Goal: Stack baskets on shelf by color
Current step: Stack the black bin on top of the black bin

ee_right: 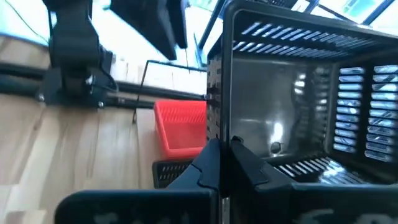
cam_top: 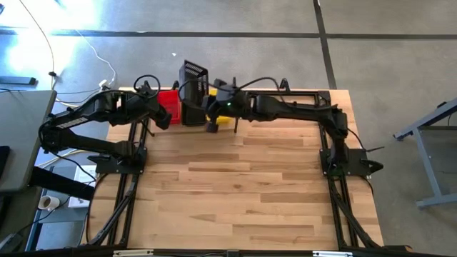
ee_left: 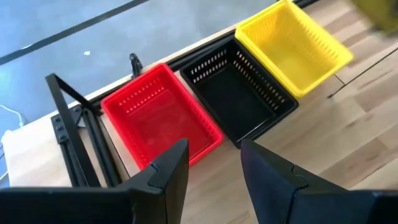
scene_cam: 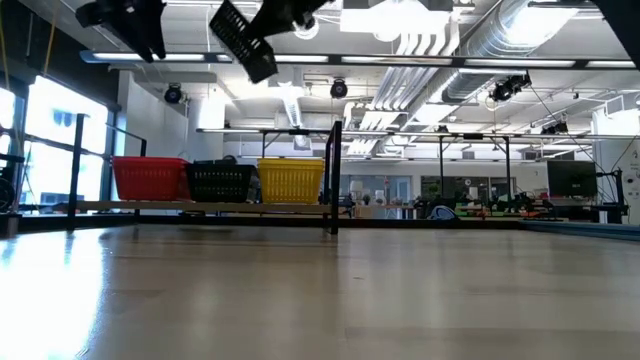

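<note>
Right tool [ee_right: 221, 149] clamped on black basket [cam_top: 193, 77], high at top middle of frame. Left tool [ee_left: 214, 165] apart, empty, above red basket [ee_left: 158, 115]. Red, black [ee_left: 239, 93], yellow [ee_left: 292, 43] baskets side by side on shelf [scene_cam: 200, 208].

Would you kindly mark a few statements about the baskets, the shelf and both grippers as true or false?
1. The right gripper is shut on a black basket held in the air. True.
2. The left gripper holds a red basket. False: its fingers stand apart with nothing between them, above the shelf.
3. On the shelf the row reads red basket, black stack, yellow basket. True.
4. The yellow basket stands in the middle of the row. False: the black one is in the middle.
5. The lifted basket hangs tilted in the low view. True.
</note>
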Robot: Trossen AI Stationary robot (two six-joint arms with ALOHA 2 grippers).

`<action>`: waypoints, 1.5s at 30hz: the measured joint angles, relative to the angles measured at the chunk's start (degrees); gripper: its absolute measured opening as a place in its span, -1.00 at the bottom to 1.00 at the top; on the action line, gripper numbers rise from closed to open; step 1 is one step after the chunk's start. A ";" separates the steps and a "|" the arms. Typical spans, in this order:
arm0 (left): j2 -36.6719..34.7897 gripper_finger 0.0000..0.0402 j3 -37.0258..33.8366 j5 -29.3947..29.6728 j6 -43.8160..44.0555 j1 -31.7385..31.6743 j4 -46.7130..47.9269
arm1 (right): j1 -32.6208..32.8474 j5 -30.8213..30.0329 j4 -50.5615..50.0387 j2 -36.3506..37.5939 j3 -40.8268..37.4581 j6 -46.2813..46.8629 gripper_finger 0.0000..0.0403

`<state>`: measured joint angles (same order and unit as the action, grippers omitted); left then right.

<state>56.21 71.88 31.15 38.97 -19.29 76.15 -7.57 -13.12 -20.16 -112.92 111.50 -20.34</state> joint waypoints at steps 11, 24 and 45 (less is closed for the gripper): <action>0.01 -0.33 0.00 0.92 1.41 0.00 0.60 | 0.11 3.59 0.37 -7.40 -0.07 -0.74 -1.00; 0.04 -0.33 0.00 1.20 3.05 0.02 0.64 | -1.69 4.15 -3.70 -12.73 -0.11 -0.70 -1.00; 0.04 -0.33 0.00 1.12 2.92 0.02 0.53 | -4.39 7.62 -3.49 -14.39 -0.13 -5.47 -1.00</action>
<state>56.25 71.88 32.27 41.89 -19.27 76.69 -11.97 -5.50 -23.66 -127.31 111.37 -25.81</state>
